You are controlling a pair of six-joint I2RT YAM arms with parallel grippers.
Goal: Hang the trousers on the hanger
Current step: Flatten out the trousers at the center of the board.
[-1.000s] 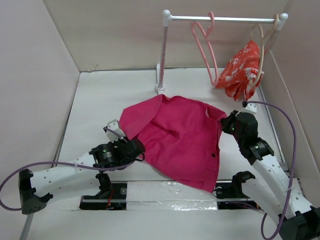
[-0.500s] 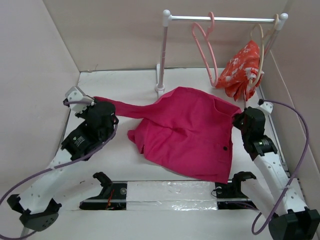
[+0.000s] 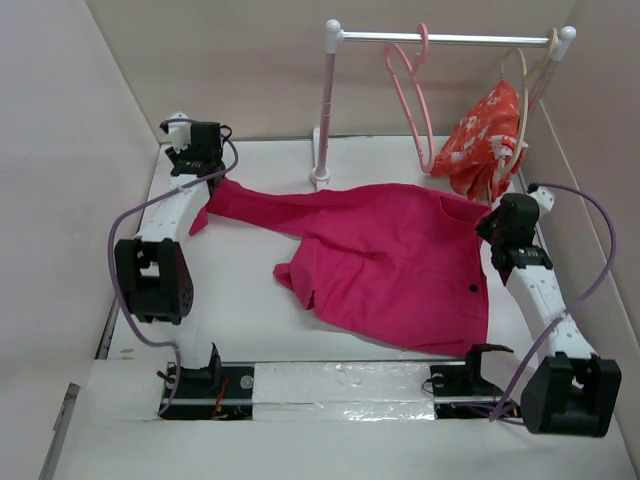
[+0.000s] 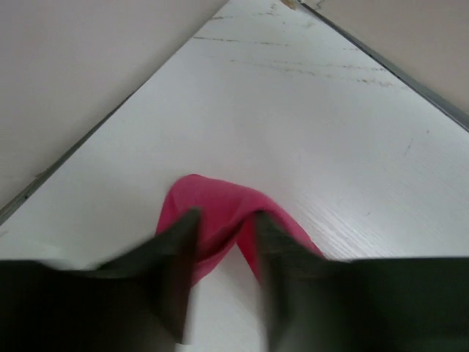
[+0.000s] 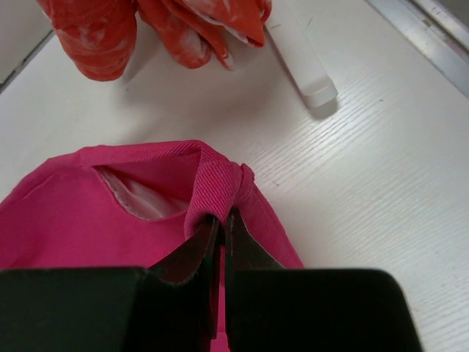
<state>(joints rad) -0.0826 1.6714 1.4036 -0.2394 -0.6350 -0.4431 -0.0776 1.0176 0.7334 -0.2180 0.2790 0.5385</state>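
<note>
White table (image 3: 235,300); right fingers (image 5: 189,255) tight on trousers (image 3: 390,262), left fingers (image 4: 173,257) slightly apart

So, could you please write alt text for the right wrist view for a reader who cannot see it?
The right gripper pinches a waistband fold of the magenta trousers lying on a white table. A red-orange floral garment hangs just beyond.

Items shown, by count: one pair of trousers (image 3: 390,255); two hangers, namely a pink hanger (image 3: 406,100) and a beige hanger (image 3: 523,75); one flowered garment (image 3: 480,135); one rail (image 3: 445,39); two robot arms, the left arm (image 3: 170,215) and the right arm (image 3: 535,285).
</note>
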